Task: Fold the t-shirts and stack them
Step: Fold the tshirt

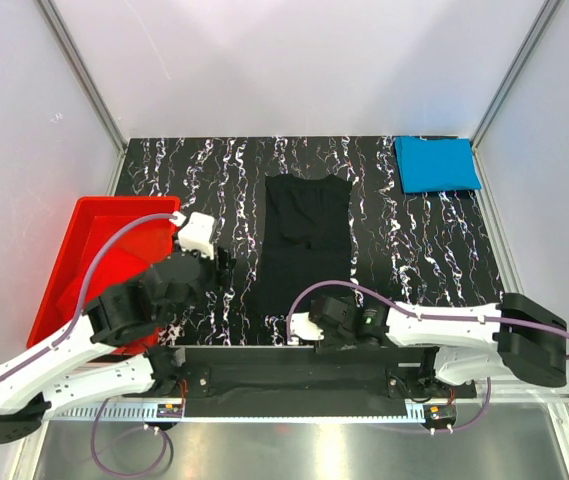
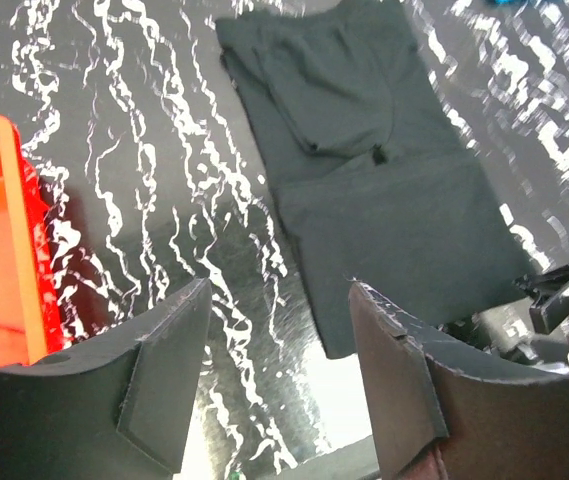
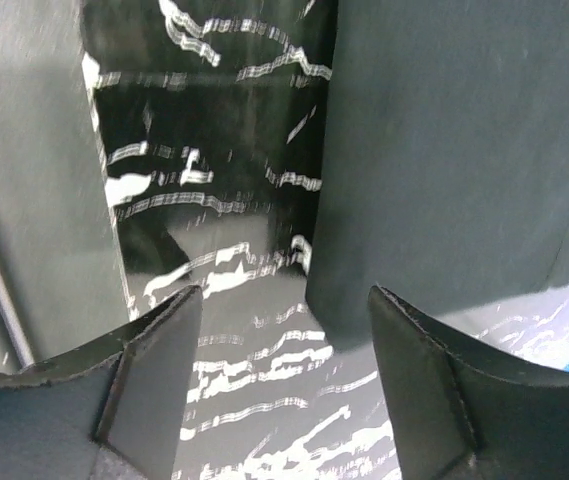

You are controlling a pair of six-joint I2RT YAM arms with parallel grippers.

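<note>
A black t-shirt [image 1: 307, 235] lies flat in the middle of the table, folded into a long strip; it also shows in the left wrist view [image 2: 364, 150] and the right wrist view [image 3: 454, 150]. A bright blue t-shirt [image 1: 436, 163] lies folded at the back right corner. My left gripper [image 1: 222, 268] hovers open to the left of the black shirt, with only table between its fingers [image 2: 279, 305]. My right gripper [image 1: 306, 328] is low at the shirt's near end, open, with the shirt's near right corner just beyond its fingertips [image 3: 284, 315].
A rigid red tub [image 1: 84, 260] stands at the left side of the table, close to my left arm, and its rim shows in the left wrist view [image 2: 9, 250]. The table [image 1: 184, 180] is black with white marbling. Its front rail runs just under my right arm.
</note>
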